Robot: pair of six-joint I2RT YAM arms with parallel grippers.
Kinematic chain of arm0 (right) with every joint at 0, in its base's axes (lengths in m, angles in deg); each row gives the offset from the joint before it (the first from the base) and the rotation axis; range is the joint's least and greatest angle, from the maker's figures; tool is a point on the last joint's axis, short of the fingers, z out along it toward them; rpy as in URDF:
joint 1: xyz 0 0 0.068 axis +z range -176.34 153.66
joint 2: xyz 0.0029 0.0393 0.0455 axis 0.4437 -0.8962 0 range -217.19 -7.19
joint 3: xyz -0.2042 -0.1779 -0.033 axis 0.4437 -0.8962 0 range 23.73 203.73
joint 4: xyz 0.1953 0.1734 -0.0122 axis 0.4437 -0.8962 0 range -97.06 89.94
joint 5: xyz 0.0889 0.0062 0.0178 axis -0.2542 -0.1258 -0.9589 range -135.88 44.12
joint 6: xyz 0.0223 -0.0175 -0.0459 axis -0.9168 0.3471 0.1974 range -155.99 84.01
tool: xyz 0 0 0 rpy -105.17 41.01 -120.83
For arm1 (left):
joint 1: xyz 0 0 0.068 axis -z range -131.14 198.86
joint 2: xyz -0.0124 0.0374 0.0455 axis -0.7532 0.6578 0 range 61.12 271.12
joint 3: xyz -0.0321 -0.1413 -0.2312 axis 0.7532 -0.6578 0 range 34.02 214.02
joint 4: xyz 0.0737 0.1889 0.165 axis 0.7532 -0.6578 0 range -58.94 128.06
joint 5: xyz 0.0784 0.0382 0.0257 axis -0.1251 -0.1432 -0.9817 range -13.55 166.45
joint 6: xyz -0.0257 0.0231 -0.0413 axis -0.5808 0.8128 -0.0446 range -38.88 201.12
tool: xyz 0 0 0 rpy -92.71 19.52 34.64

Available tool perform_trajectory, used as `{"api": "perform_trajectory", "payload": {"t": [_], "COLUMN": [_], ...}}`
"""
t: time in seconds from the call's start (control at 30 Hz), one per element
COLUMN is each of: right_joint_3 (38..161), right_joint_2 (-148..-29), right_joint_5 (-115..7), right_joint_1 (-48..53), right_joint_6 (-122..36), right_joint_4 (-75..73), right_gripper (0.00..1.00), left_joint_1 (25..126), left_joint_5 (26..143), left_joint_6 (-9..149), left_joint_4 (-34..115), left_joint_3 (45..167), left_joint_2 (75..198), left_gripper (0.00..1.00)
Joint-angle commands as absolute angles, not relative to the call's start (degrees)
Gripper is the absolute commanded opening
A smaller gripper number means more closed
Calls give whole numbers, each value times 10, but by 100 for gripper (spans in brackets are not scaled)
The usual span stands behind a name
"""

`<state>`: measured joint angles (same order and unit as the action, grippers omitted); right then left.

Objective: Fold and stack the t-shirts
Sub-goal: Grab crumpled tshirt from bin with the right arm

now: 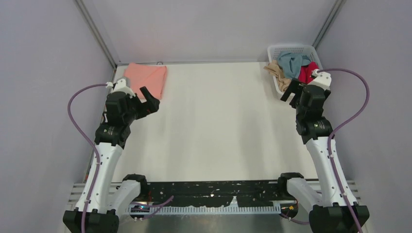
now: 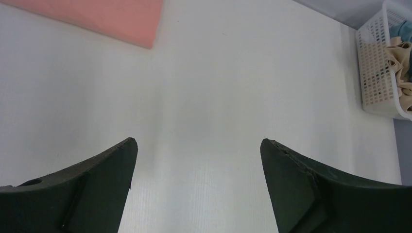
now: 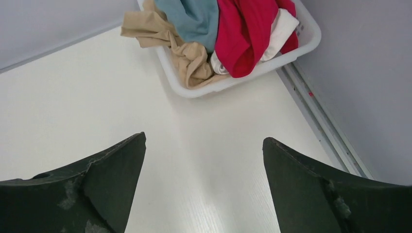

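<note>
Started nearest the lens, at the bases of both arms on the near edge of the white table (image 1: 218, 131). Followed the left arm (image 1: 104, 160) up the left side, with a purple cable (image 1: 77, 109) looping out beside it. Found the left gripper (image 1: 149, 98) (image 2: 198, 143) spread wide and holding nothing, raised over bare table near the front right corner of the salmon-pink shirt (image 1: 145, 77) (image 2: 107, 17). Checked the left wrist view: both dark fingers (image 2: 97, 184) far apart above white surface, clear of the cloth, with only the shirt's edge at the upper left. Noted that shirt lying flat and folded in the far left corner of the table, well apart from the others.

Moved across to the right arm (image 1: 323, 155). Found the right gripper (image 1: 290, 97) (image 3: 204, 138) likewise opened wide, gripping nothing, hovering just short of the near end of the white lattice basket (image 1: 291, 47) (image 3: 233, 82) in the far right corner. Picked out three shirts heaped in that basket. Saw the beige shirt (image 1: 274, 70) (image 3: 160, 31) spilling over the left rim towards the table. Placed the slate-blue shirt (image 1: 291, 62) (image 3: 192, 19) in the middle, crumpled on top. Placed the red shirt (image 1: 307, 73) (image 3: 248, 34) to its right, drooping towards the near rim. Spotted a piece of white cloth (image 3: 282, 29) tucked against the red one at the right wall of the basket.
</note>
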<state>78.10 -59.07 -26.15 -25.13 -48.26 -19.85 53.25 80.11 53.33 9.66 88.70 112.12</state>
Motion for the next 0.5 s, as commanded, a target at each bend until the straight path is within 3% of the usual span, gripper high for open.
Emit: {"api": "perform_trajectory", "payload": {"t": [0.0,0.2,0.47], "right_joint_3": [827,954,1269], "right_joint_2": [-614,-767,-1074], "right_joint_5": [-256,-252,-243], "right_joint_1": [-254,-253,-277], "right_joint_6": [-500,-445,-418], "right_joint_4": [-184,-182,-288], "right_gripper": [95,95,98], "left_joint_1": [531,531,531], "left_joint_5": [800,825,787], "left_joint_6": [544,526,508], "left_joint_4": [120,106,72], "left_joint_3": [908,914,911], "left_joint_2": [1126,1136,1121], "left_gripper": [99,99,99]}}
